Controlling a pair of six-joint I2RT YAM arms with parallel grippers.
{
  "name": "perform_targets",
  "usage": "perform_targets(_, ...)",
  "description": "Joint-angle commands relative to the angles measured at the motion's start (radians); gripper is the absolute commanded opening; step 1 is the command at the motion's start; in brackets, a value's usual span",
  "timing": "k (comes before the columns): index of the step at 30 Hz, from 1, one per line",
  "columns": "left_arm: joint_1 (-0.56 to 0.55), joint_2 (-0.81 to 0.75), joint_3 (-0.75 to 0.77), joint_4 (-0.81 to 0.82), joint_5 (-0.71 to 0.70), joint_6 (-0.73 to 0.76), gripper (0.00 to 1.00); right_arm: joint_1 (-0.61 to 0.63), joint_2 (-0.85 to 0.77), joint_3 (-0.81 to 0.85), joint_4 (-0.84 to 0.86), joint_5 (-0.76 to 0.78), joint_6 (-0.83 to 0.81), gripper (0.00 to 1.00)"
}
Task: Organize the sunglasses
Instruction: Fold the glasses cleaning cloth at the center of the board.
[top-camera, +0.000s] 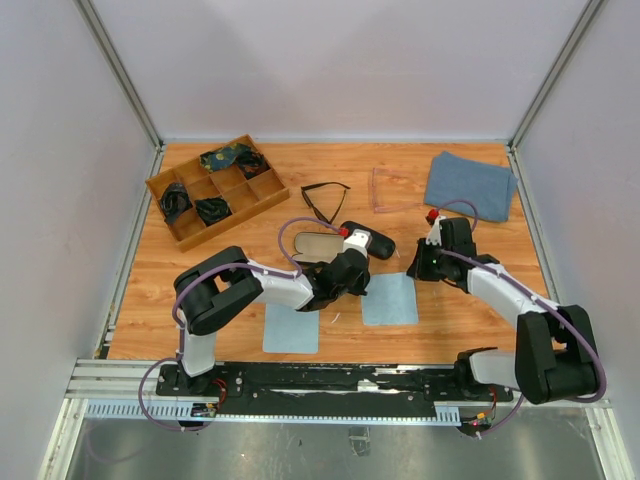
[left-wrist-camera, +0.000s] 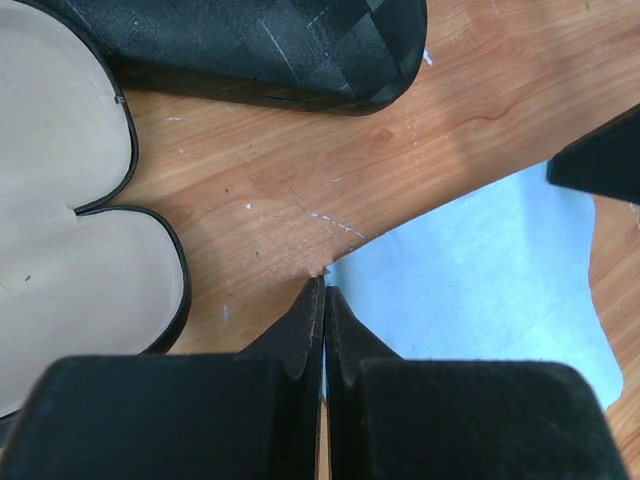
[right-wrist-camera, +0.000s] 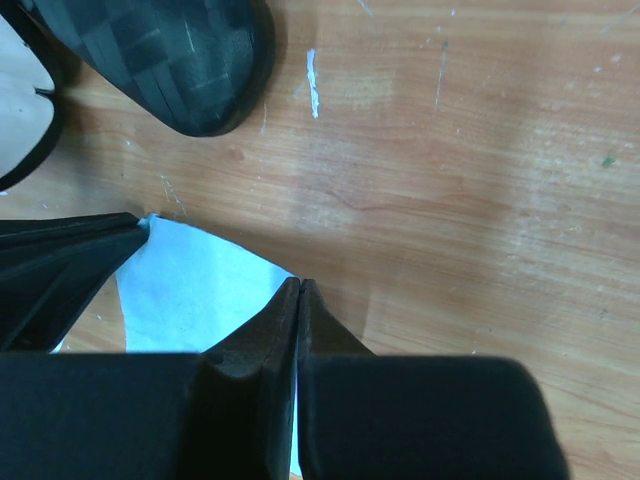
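The sunglasses lie at the back of the table: a thin black pair (top-camera: 325, 197) and a translucent pinkish pair (top-camera: 392, 190), both away from the grippers. Between the two arms lies a light blue cloth (top-camera: 390, 303) (left-wrist-camera: 470, 270) (right-wrist-camera: 190, 290). My left gripper (top-camera: 362, 283) (left-wrist-camera: 324, 285) is shut on its far left corner. The right gripper (top-camera: 412, 272) (right-wrist-camera: 300, 285) is shut on its far right corner. Just behind the left gripper lie an open case (top-camera: 312, 243) (left-wrist-camera: 60, 200) with a beige lining and a closed black case (top-camera: 368, 240) (left-wrist-camera: 270, 45) (right-wrist-camera: 170, 60).
A wooden compartment tray (top-camera: 268, 165) with dark bundled items (top-camera: 230, 157) stands at the back left. A folded blue-grey cloth (top-camera: 470, 185) lies at the back right. A second light blue cloth (top-camera: 291, 328) lies near the front, left of the first.
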Motion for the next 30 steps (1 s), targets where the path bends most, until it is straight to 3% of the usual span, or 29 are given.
perform_targets(1,-0.001,-0.011,0.012,0.033,0.003,0.041,0.01,0.015,-0.040,-0.017,0.019,0.034,-0.021,0.01)
perform_targets(13,-0.013,-0.074,-0.059,0.135,0.022,0.057,0.01,0.017,-0.114,-0.050,-0.023,0.028,-0.044,0.01)
perform_targets(30,-0.069,-0.117,-0.112,0.153,-0.014,0.047,0.01,0.029,-0.236,-0.119,-0.083,0.019,-0.020,0.01)
